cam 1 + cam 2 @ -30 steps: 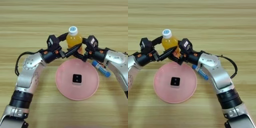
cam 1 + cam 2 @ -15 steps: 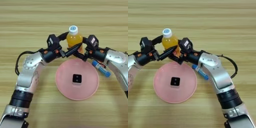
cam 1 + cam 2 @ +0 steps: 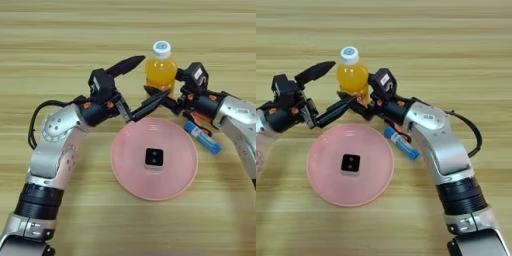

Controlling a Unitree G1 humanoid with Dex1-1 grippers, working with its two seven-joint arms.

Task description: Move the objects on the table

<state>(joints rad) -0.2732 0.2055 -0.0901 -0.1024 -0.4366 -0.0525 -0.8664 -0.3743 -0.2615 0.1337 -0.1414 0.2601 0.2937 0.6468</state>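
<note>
Flanking the orange-drink bottle (image 3: 160, 69): left end effector (image 3: 140, 85) spread, right end effector (image 3: 161, 95).

Open table (image 3: 60, 45) lies behind and to both sides of the orange-drink bottle (image 3: 161, 70), and a broad bare strip runs in front of the pink plate (image 3: 125, 170). The left gripper (image 3: 141, 85), fingers spread wide, and the right gripper (image 3: 161, 92) crowd the gap between bottle and plate, blocking a frontal approach. A blue tube (image 3: 202, 138) lies just beside the plate's right rim, narrowing passage there; the black cube (image 3: 154, 157) occupies the plate's centre.
</note>
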